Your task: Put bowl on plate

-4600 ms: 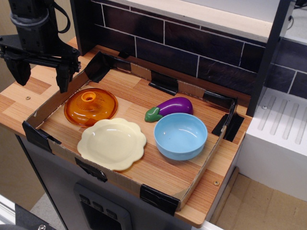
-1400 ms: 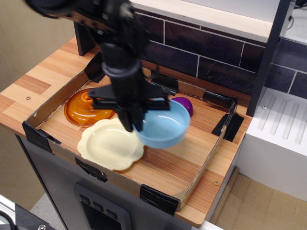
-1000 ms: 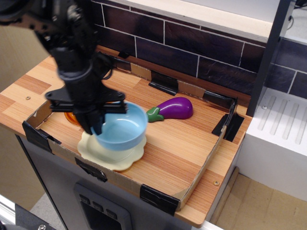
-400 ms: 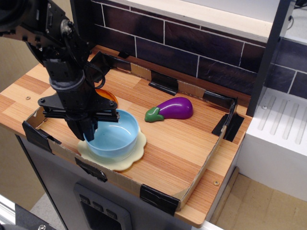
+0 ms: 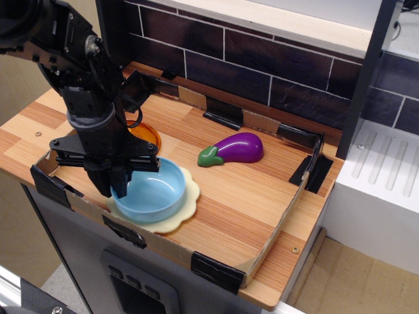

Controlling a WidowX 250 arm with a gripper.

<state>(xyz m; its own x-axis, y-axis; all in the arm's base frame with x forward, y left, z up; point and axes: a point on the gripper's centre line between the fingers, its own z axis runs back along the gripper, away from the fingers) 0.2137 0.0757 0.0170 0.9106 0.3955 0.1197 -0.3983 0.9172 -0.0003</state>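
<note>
The light blue bowl [image 5: 154,192] rests on the pale yellow scalloped plate [image 5: 188,204] at the front left of the cardboard tray. Only the plate's right and front rim shows from under the bowl. My black gripper [image 5: 112,188] reaches down from above and is shut on the bowl's left rim, with one finger inside the bowl and one outside. The arm hides the left part of the bowl and plate.
An orange translucent dish [image 5: 147,135] lies just behind the gripper, mostly hidden by the arm. A purple toy eggplant [image 5: 234,148] lies in the tray's middle. The low cardboard tray wall [image 5: 278,226] rings the work area. A dark tiled wall stands behind.
The gripper took the bowl from the tray's right side, carried it left and lowered it onto the plate. In the last half second it sank slightly further down.
</note>
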